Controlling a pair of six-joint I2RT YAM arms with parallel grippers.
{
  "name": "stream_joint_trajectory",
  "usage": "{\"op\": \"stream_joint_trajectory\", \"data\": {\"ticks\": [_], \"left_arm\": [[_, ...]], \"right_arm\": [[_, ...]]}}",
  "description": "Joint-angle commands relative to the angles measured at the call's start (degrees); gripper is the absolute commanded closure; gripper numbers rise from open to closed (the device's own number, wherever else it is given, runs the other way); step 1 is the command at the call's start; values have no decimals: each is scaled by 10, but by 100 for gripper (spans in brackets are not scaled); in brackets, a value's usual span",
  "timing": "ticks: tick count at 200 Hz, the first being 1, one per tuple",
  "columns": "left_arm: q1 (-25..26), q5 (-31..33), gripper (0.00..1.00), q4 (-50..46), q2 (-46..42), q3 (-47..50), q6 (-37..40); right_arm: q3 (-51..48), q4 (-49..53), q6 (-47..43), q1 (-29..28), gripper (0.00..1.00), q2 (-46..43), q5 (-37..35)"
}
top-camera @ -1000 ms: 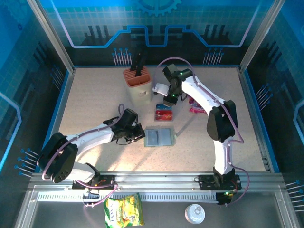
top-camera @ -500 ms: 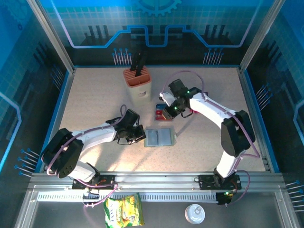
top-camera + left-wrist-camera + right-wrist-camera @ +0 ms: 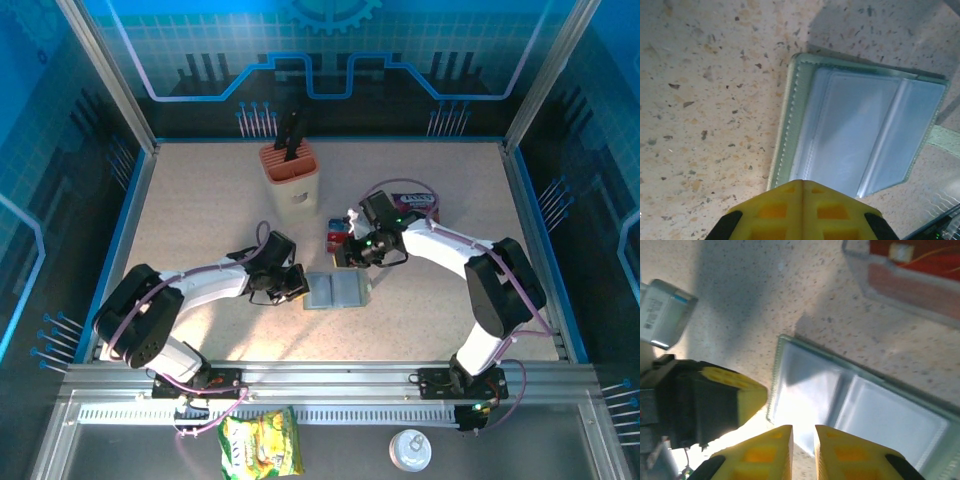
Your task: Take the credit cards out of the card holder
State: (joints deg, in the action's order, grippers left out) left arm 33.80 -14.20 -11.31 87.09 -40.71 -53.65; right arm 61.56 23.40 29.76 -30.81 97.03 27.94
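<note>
Right hand (image 3: 345,252) returns, narrow and empty, over the grey-green folding card holder (image 3: 337,290) (left hand (image 3: 297,290) shut alongside): next pull likely.

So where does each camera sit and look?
Top external: above, behind, facing down at the table; left arm, right arm show.
Left wrist: on the left arm, facing down at the card holder; shut yellow jaws show.
Right wrist: on the right arm, facing down; jaws slightly apart.
Both wrist views share the card holder.
</note>
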Motion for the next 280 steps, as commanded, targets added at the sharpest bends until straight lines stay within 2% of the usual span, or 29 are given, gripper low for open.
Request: {"op": "stream_joint_trajectory", "data": {"ticks": [1, 120, 280], "left_arm": [[-4, -10, 100, -4, 8, -1, 4], [-5, 7, 100, -19, 18, 7, 16], [-4, 4, 100, -14, 28, 6, 14]], "right_arm": [[-15, -44, 54, -22, 82, -6, 41], [-29, -73, 86, -70, 80, 44, 25], [-18, -78, 89, -91, 79, 85, 26]]}}
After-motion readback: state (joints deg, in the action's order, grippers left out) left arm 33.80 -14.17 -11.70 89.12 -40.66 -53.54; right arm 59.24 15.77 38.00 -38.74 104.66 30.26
